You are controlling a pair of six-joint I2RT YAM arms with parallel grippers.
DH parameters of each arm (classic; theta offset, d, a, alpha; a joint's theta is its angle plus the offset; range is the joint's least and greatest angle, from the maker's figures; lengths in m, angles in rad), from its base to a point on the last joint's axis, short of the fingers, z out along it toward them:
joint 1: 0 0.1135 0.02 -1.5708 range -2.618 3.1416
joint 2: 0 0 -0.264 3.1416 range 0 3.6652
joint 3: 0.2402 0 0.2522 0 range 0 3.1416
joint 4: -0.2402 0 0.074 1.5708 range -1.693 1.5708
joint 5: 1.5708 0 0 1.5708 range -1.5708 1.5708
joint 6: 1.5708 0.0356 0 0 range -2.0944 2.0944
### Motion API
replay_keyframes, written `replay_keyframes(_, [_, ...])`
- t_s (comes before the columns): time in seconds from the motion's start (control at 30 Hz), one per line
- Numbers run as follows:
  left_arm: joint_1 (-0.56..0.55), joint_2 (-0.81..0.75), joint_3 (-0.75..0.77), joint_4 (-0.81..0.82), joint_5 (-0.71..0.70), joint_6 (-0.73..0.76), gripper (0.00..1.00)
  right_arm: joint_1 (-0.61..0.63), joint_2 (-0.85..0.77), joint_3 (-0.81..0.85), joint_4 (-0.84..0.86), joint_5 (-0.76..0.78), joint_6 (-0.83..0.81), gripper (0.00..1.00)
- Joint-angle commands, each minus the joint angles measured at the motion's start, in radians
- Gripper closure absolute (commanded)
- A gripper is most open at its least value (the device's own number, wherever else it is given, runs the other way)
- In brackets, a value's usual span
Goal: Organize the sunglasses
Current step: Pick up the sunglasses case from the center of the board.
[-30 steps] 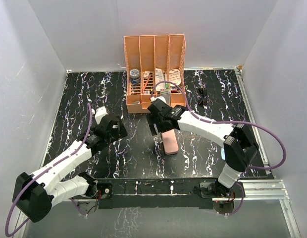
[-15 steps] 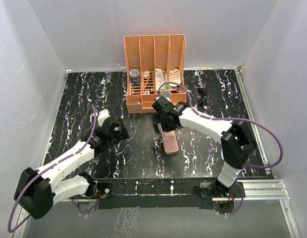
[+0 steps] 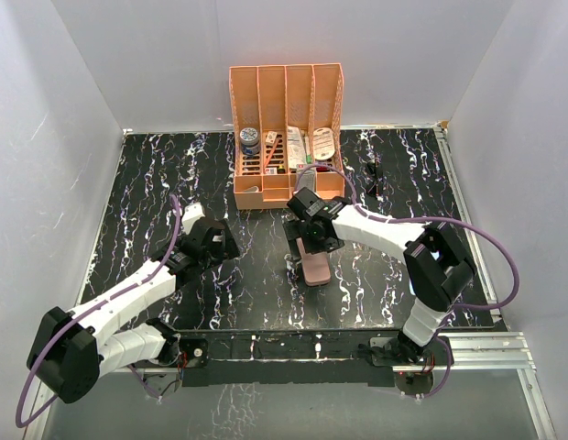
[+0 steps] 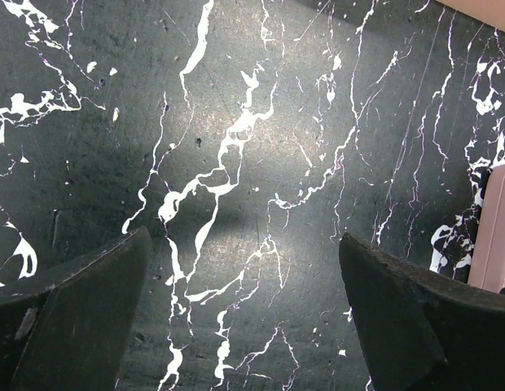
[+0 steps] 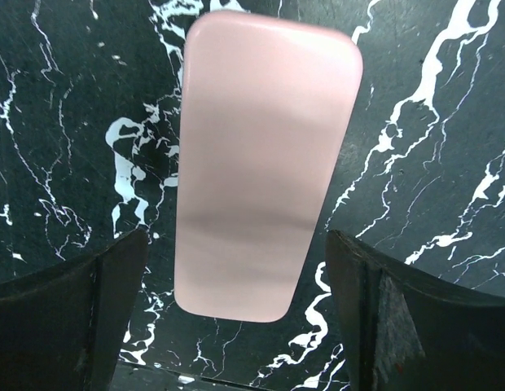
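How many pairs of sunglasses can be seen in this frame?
1. The sunglasses lie right of the organizer, apart from the pink case. Others may be hidden in its slots.

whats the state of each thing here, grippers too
sunglasses: lying on table right of orange organizer, untouched; folded or not, too small to tell
pink case: closed, flat on table
orange organizer: upright, slots hold small items
left gripper: open, empty
right gripper: open, a finger either side of pink case, clear of it
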Motion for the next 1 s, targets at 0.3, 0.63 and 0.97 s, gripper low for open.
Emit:
replay_keyframes(0.3, [0.005,0.012,-0.023,0.022,0.015,0.005,0.01,-0.021,0.073,-0.016,0.08,-0.029,-0.002,0.11])
replay_keyframes(0.63, [0.006,0.014,-0.035,0.033,0.021,0.005,0.01,-0.026,0.098,-0.028,0.092,-0.035,-0.001,0.14])
replay_keyframes(0.97, [0.006,0.022,-0.038,0.037,0.026,0.004,0.01,-0.027,0.123,-0.057,0.096,-0.055,0.002,0.15])
